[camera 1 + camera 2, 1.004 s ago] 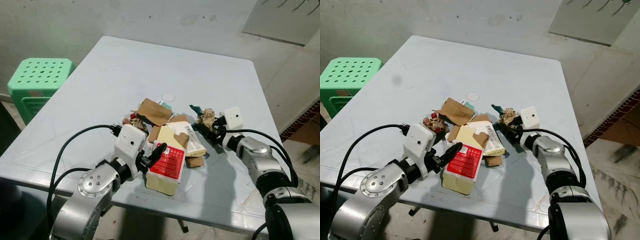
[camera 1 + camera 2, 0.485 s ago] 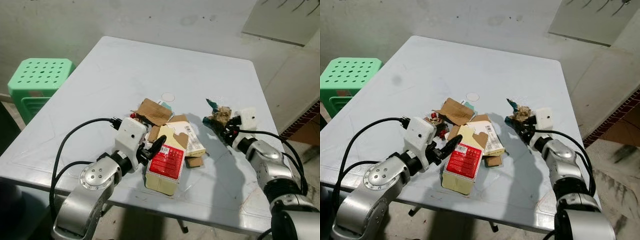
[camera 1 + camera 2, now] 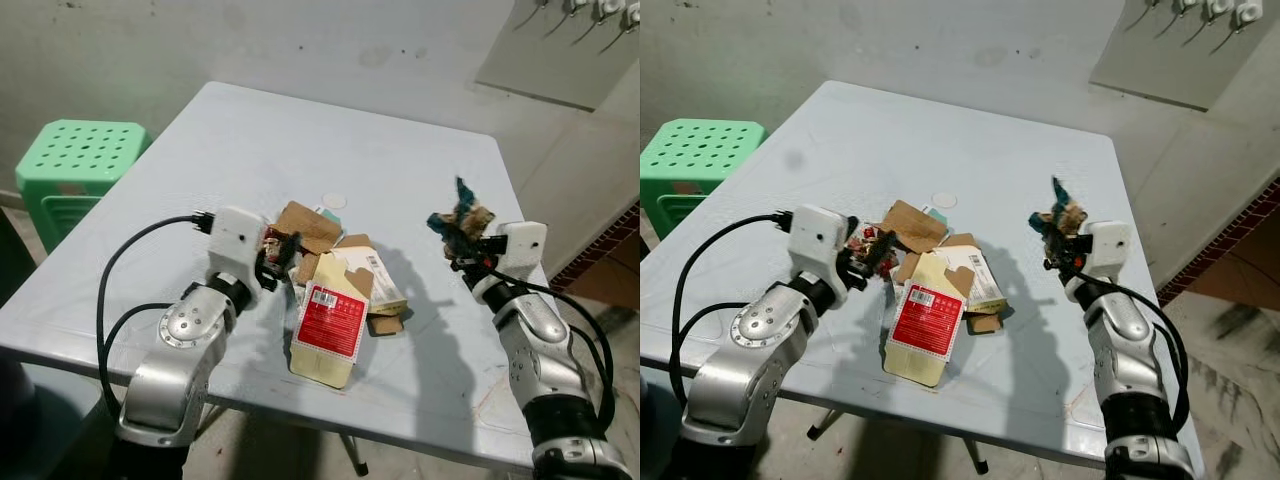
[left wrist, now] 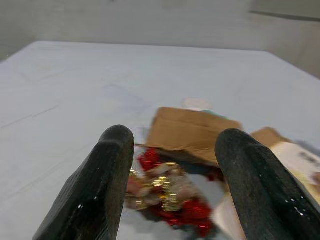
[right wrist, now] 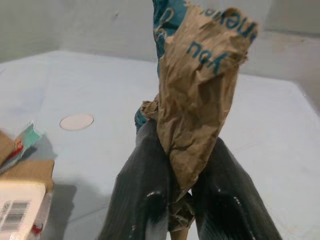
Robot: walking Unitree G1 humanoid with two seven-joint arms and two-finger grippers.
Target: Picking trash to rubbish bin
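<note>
Trash lies heaped mid-table [image 3: 420, 150]; in the head view the right gripper [image 3: 462, 243] lifts a crumpled brown wrapper [image 3: 462, 214] clear of it. Right wrist view: fingers clenched on it, so carry it steadily. Left wrist view: left gripper [image 4: 172, 172] spread above the red foil scrap [image 4: 167, 197]; close low.

i see a green perforated stool [image 3: 75, 160] just beside the pale table's [image 3: 250, 140] left edge, and a grey wall [image 3: 300, 40] behind the table.
</note>
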